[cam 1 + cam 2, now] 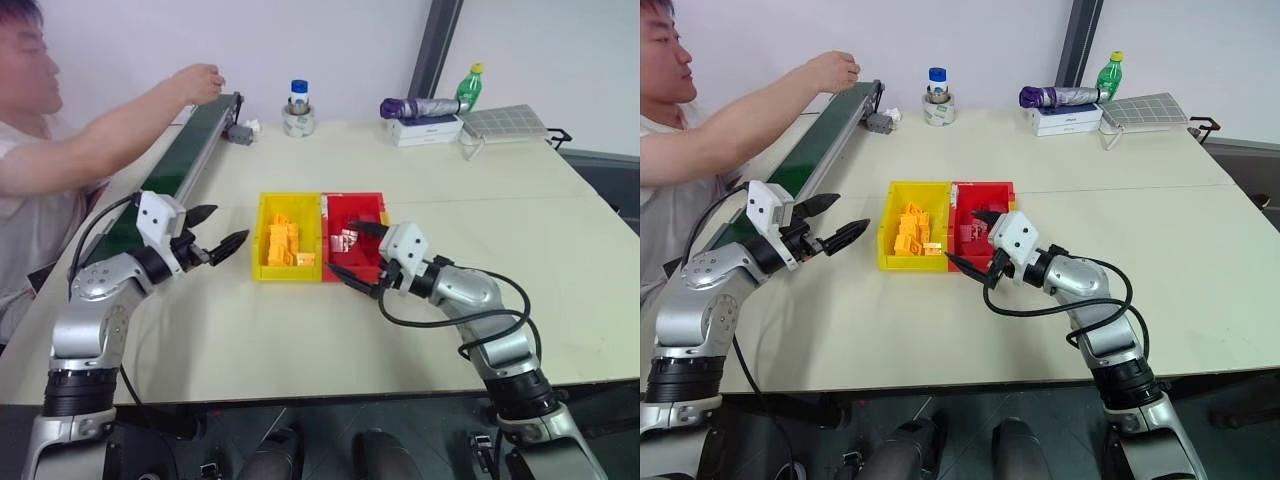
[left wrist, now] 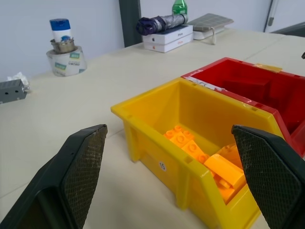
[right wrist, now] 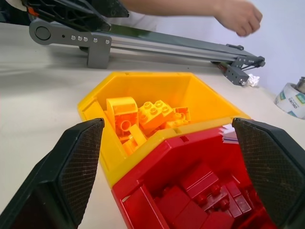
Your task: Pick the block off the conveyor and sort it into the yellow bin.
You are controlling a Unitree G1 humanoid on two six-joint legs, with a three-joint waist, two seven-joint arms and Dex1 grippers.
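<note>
The dark-green conveyor [image 1: 190,150] runs along the table's left side toward the back. The block is out of view. A person's hand [image 1: 200,82] hovers over the belt's far end. At the table's middle stands the yellow bin [image 1: 262,240] holding several yellow-orange bricks [image 1: 284,243]. My left gripper [image 1: 232,222] hangs open and empty just left of the yellow bin, between it and the belt, pointing at the bin. My right gripper [image 1: 338,246] is open and empty too, over the near part of the red bin [image 1: 355,203] and pointing left toward the yellow one.
The red bin touches the yellow bin's right side and holds red bricks. At the back of the table are a tape roll with a bottle [image 1: 298,112], a folded umbrella on white boxes [image 1: 420,118] and a green bottle [image 1: 469,88]. The person sits at the left.
</note>
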